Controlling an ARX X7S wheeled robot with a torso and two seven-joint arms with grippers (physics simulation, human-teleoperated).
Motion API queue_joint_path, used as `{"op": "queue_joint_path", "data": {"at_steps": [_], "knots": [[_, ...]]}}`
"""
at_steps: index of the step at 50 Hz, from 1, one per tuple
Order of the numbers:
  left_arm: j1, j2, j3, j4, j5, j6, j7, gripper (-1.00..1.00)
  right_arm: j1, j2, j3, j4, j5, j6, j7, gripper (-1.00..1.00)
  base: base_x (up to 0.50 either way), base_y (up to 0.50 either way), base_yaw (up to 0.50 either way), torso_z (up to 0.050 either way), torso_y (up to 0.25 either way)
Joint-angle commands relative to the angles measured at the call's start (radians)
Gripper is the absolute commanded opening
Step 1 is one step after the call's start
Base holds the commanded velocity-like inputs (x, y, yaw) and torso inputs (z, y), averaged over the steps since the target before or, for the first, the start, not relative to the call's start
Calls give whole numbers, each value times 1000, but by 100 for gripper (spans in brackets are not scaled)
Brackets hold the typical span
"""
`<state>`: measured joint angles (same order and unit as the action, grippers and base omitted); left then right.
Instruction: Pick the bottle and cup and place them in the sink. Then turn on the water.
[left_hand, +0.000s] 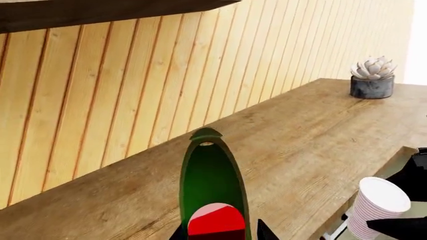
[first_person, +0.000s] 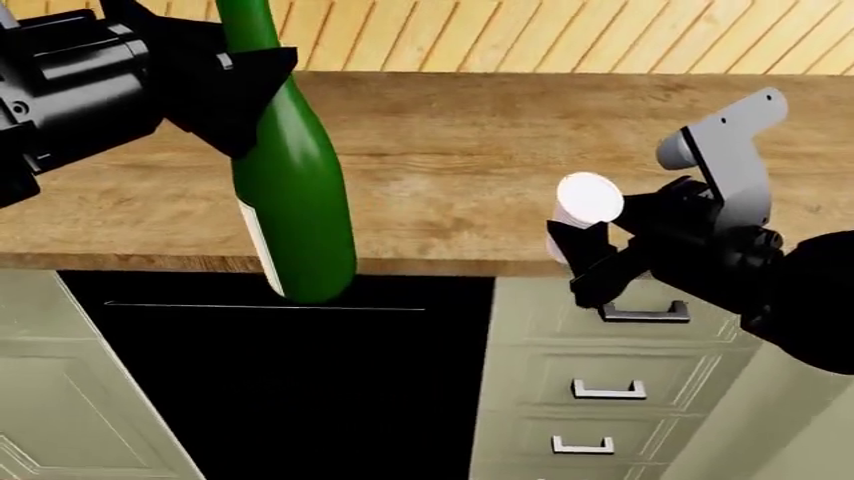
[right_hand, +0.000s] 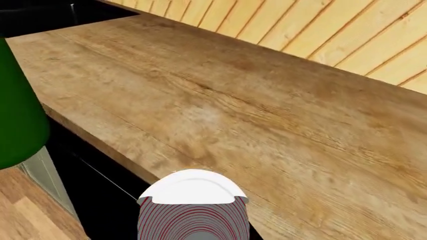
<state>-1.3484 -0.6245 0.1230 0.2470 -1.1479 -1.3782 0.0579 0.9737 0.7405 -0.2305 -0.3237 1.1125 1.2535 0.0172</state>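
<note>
bottle (first_person: 291, 215) hangs at the left of the head view, tall and glossy dark green, tilted so its base leans toward the right and down. its lower part sits in front of the counter edge, over the dark opening (first_person: 280, 390) below, and a strip of white label shows low on its side. the left gripper (first_person: 234, 85) is clamped on the bottle near the shoulder, its black fingers pressed against the glass on both sides. in the left wrist view the same bottle fills the lower middle, with a red and pale patch near the gripper.

wooden countertop (first_person: 467, 160) runs across the middle, backed by a wall of pale vertical planks (first_person: 534, 35). in the left wrist view a small grey pot holding a pale succulent (left_hand: 372, 79) stands far along the counter, near the wall.

further right, the cup (first_person: 585, 208) is held off the counter, just in front of its edge, white and ribbed, its round end turned toward the camera. the right gripper (first_person: 601, 245) is closed on the cup, black fingers gripping its sides. the right wrist view shows the cup close up with the counter beyond it.

below the cup, pale cabinet drawers (first_person: 614, 390) with metal handles sit beside the dark opening.

the sink shows in part at the upper left of the right wrist view, and the faucet is out of view in these pictures.
</note>
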Motion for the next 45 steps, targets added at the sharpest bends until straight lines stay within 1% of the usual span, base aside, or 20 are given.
{"op": "queue_joint_path", "data": {"at_steps": [1,8,45], "knots": [[-5,-6,-4,-3,1,15,-7,-100,1,1,-8,2,-7,-6,-2,-100,-496,-14,0,0,0],[-3,-8,4,-5,5,26,-4,-100,-12,5,-1,6,-9,-17,6,-100,-27,-1,0,1,0],[-3,-20,24,-9,-16,40,-17,-100,-19,15,-27,5,-8,-36,-4,-100,-500,-14,0,0,1]]}}
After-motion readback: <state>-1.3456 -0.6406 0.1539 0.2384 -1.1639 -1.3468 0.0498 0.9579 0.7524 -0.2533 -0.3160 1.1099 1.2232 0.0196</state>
